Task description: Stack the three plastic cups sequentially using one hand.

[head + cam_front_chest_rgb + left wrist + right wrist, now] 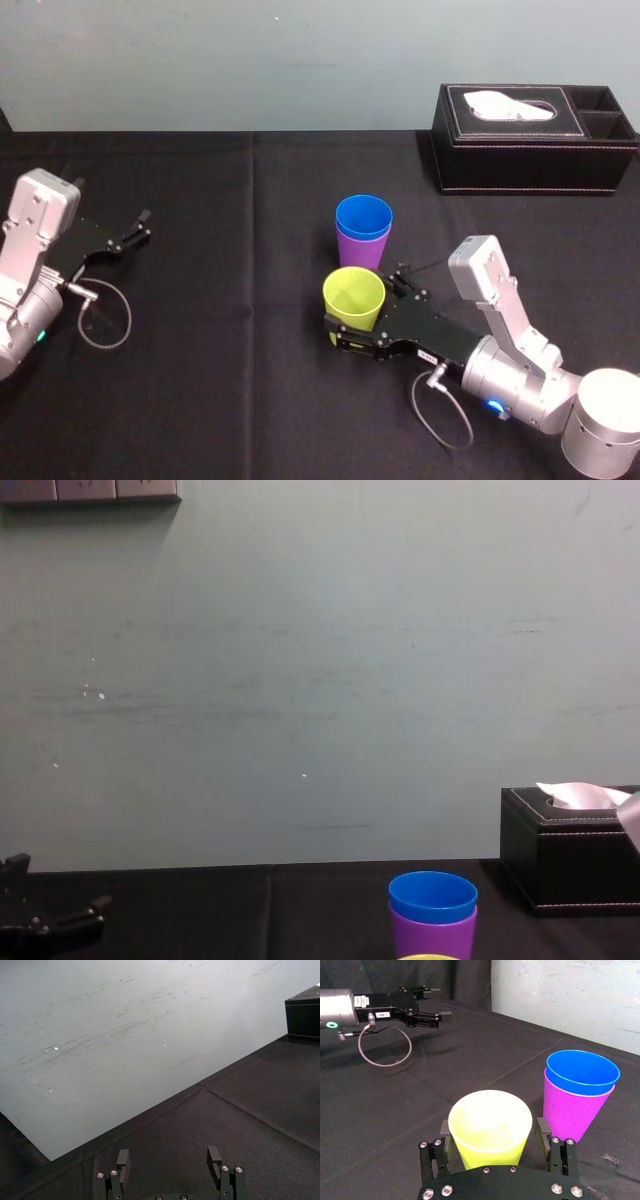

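The blue cup (364, 217) sits nested in the purple cup (360, 252), and the pair stands upright at the table's middle. Just in front of them stands the yellow-green cup (353, 297), upright on the cloth. My right gripper (366, 308) is open around it, one finger on each side. In the right wrist view the yellow-green cup (490, 1125) stands between the fingers (543, 1135) with small gaps, and the blue cup (582, 1072) and purple cup (570, 1115) are just beyond. My left gripper (140, 228) rests open at the far left, holding nothing.
A black tissue box (535, 140) stands at the back right, near the wall. The table is covered in black cloth (230, 350). A grey cable loop (105, 315) hangs by the left arm. A pale wall (320, 680) closes the far edge.
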Tool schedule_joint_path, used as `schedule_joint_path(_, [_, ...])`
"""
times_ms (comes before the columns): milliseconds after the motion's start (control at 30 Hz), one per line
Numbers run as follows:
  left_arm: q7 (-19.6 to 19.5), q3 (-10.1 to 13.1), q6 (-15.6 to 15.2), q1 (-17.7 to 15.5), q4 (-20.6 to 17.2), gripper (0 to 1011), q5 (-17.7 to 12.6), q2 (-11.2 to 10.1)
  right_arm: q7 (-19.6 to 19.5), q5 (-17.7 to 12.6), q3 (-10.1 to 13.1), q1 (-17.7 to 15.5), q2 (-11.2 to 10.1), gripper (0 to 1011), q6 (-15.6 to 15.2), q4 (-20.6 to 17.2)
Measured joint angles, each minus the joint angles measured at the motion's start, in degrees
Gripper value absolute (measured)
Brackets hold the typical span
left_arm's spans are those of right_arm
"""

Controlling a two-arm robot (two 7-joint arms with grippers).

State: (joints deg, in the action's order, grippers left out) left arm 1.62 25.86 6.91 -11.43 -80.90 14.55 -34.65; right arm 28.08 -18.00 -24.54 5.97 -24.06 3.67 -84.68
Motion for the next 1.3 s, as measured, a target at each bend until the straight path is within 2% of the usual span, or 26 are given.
schedule_joint_path(367, [0.00,0.00,0.00,0.00,0.00,1011,0.00,0.00,-0.38,0.75,-0.54,1.00,1.01,1000,0.45,1.11])
schedule_joint_path(667, [0.00,0.00,0.00,0.00,0.00,1011,0.00,0.00,-0.45,0.81,-0.56,1.01,1.03,997,0.46,1.13])
schedule_joint_path(867, [0.00,0.00,0.00,0.00,0.00,1011,0.00,0.00,-0.44,0.78,-0.55,0.99,1.01,908,0.46,1.11])
schedule_joint_path(967, [0.00,0.00,0.00,0.00,0.00,1011,0.00,0.00,-0.42,0.77,-0.53,0.97,0.99,805,0.46,1.10])
schedule_joint_path(1033, [0.00,0.00,0.00,0.00,0.00,1011,0.00,0.00,-0.42,0.77,-0.52,0.96,0.98,776,0.46,1.09])
schedule_joint_path(1300, [0.00,0.00,0.00,0.00,0.00,1011,0.00,0.00,-0.40,0.76,-0.11,0.43,0.20,741,0.39,-0.50])
